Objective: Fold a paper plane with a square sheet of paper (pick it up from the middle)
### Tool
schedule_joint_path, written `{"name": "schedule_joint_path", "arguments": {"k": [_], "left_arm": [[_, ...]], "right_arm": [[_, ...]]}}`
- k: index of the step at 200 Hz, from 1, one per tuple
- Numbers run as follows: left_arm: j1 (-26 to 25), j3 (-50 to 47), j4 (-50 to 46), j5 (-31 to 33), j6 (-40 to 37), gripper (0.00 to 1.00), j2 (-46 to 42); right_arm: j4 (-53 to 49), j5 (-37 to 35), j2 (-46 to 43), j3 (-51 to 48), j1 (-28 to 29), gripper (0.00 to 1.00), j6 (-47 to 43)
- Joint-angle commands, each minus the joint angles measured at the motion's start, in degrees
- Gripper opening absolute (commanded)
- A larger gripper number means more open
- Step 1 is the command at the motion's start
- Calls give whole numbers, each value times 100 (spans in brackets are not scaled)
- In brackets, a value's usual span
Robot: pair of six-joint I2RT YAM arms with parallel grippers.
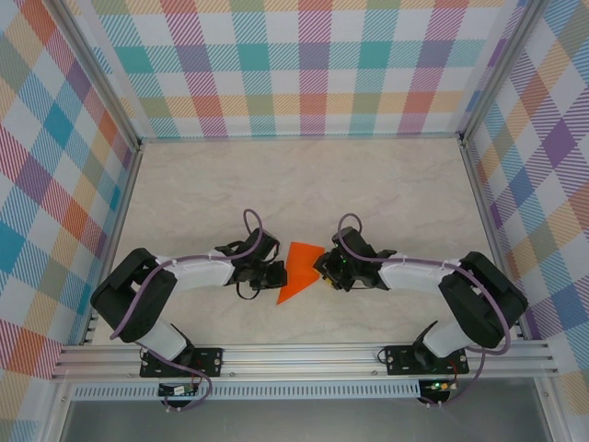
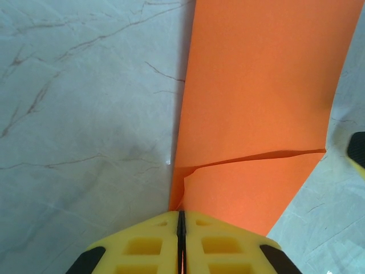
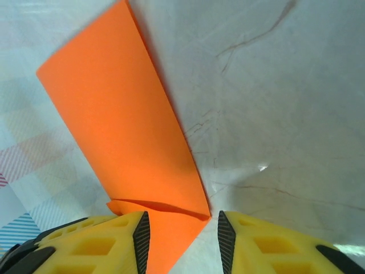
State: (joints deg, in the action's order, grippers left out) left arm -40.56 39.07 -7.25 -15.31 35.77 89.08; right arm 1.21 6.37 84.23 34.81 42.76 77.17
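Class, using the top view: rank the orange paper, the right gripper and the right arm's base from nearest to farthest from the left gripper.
1. The orange paper: at the fingertips of the left gripper, pinched in its shut jaws.
2. The right gripper: just across the paper, to the right.
3. The right arm's base: at the table's near edge, far right.

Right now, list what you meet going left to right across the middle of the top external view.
Left arm → left end effector → orange sheet of paper → right end effector → right arm
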Motion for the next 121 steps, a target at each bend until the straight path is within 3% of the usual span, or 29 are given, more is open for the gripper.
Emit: {"name": "schedule_joint_path", "arguments": {"k": [1,27,121], "left_arm": [[32,-216,-179,142,117,9,65],[32,-243,-23,50,229,7,145],[39,-314,-55,132,251,5,92]], "right_arm": [[-277,-118,-70,24,30,40,-169],[136,288,321,120,30,39,-173],[729,422,521,254,39,36,-309]]}}
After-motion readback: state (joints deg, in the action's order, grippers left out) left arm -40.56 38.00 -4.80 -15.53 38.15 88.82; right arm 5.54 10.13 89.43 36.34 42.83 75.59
